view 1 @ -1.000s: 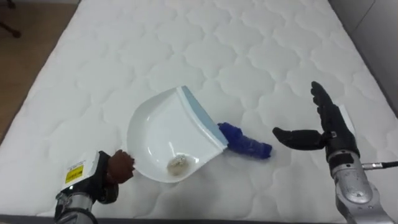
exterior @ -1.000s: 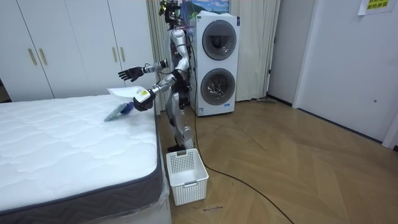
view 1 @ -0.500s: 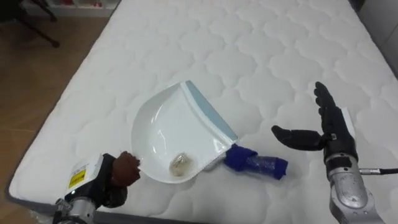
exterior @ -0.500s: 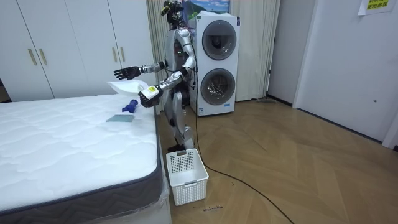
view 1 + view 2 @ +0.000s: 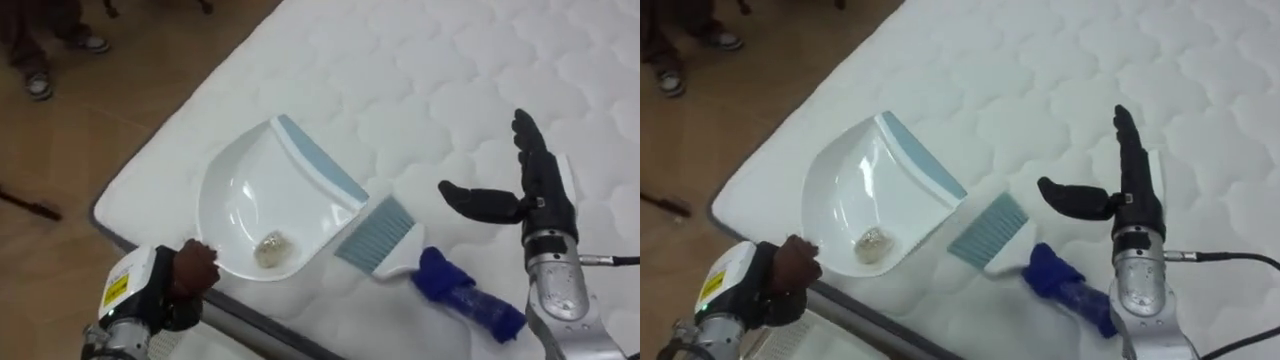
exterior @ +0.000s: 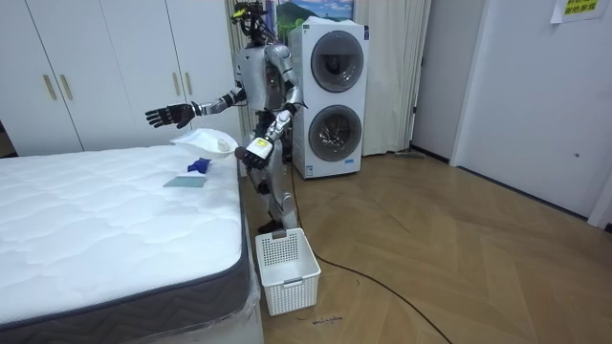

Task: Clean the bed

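White wardrobes [image 6: 96, 76], stacked washers [image 6: 333, 96] — wooden floor [image 6: 459, 268], white basket [image 6: 287, 272].

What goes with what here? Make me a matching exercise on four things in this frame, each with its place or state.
Things:
1. dustpan
2. brush
3. right hand
4. basket

Places or states:
a. lying on the mattress, in neither hand
b. on the floor beside the mattress
c. held by the left hand, a scrap inside
d. open, fingers straight, above the mattress

Pairs: 1-c, 2-a, 3-d, 4-b
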Controlling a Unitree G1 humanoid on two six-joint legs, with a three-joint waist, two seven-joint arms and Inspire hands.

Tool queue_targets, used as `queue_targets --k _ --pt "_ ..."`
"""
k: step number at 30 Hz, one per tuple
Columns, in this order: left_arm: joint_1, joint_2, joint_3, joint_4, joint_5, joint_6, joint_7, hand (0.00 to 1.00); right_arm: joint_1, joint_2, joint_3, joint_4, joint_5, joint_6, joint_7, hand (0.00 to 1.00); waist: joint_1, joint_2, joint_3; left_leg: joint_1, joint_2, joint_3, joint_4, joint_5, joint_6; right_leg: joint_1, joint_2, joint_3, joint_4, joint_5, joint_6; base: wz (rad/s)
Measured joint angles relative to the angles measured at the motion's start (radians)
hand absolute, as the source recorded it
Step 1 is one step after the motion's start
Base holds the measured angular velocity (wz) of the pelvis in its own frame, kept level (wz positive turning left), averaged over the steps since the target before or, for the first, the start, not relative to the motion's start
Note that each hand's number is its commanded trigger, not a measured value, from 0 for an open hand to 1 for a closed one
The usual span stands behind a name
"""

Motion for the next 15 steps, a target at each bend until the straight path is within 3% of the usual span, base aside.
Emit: queue_targets --k 2,3,4,5,8,10,11,12,13,15 --pt "-0.002 -0.003 0.002 0.000 -0.007 0.000 -0.001 1.00 0.000 0.002 -0.001 0.000 -0.011 0.000 -0.026 0.00 -0.013 -0.008 0.0024 -0.020 0.017 0.131 0.006 0.015 0.005 0.031 -0.011 -0.067 -0.004 -0.014 0.003 1.42" --pt "-0.008 -0.003 0.002 0.002 -0.014 0.000 -0.003 1.00 0.002 0.002 -0.001 0.000 -0.009 0.000 -0.046 0.00 -0.031 -0.010 0.0043 -0.033 0.042 0.265 0.019 0.025 0.016 0.051 -0.015 -0.096 -0.004 -0.019 0.004 1.67" --pt "-0.015 -0.004 0.001 0.008 -0.032 0.000 -0.003 1.00 0.001 0.002 0.000 0.000 -0.002 0.000 -0.061 0.00 -0.038 -0.014 0.0064 -0.042 0.062 0.365 0.025 0.036 0.029 0.064 -0.023 -0.097 -0.003 -0.026 0.004 1.82" --pt "-0.022 -0.004 0.001 0.016 -0.046 0.000 -0.003 1.00 0.001 0.002 -0.001 0.001 0.011 0.000 -0.068 0.00 -0.040 -0.018 0.0091 -0.049 0.072 0.418 0.033 0.041 0.035 0.071 -0.020 -0.102 0.000 -0.035 0.004 1.28" --pt "-0.025 -0.003 0.005 0.045 -0.045 0.001 -0.003 1.00 0.001 0.002 -0.001 0.005 0.014 0.000 -0.073 0.00 -0.024 -0.017 0.0121 -0.072 0.068 0.436 0.057 0.044 0.038 0.089 -0.011 -0.124 -0.002 -0.049 0.007 0.87" --pt "-0.027 -0.004 0.014 0.056 -0.042 0.009 -0.003 1.00 0.000 0.002 -0.005 0.006 0.002 0.000 -0.086 0.00 -0.046 -0.015 0.0122 -0.109 0.075 0.503 0.072 0.060 0.064 0.106 -0.009 -0.227 -0.005 -0.057 0.008 1.12" --pt "-0.029 -0.004 0.014 0.056 -0.042 0.011 -0.003 1.00 0.000 0.002 -0.007 0.006 -0.002 0.000 -0.093 0.00 -0.057 -0.014 0.0119 -0.117 0.076 0.524 0.071 0.065 0.072 0.108 -0.015 -0.252 -0.005 -0.060 0.008 1.27" --pt "-0.032 -0.004 0.012 0.056 -0.042 0.013 -0.003 1.00 0.000 0.001 -0.008 0.006 -0.006 0.000 -0.106 0.00 -0.068 -0.015 0.0116 -0.123 0.084 0.575 0.068 0.073 0.085 0.109 -0.022 -0.283 0.000 -0.074 0.010 0.95" --pt "-0.032 -0.004 0.008 0.056 -0.042 0.014 -0.003 1.00 0.000 0.002 -0.006 0.006 -0.005 0.000 -0.112 0.00 -0.063 -0.014 0.0120 -0.127 0.085 0.599 0.069 0.075 0.089 0.111 -0.024 -0.306 0.000 -0.080 0.012 0.71" --pt "-0.034 -0.004 0.008 0.056 -0.042 0.022 -0.003 1.00 -0.002 0.002 0.001 0.005 -0.003 0.000 -0.112 0.00 -0.059 -0.008 0.0113 -0.133 0.079 0.588 0.068 0.078 0.094 0.118 -0.022 -0.329 0.000 -0.081 0.013 0.36"
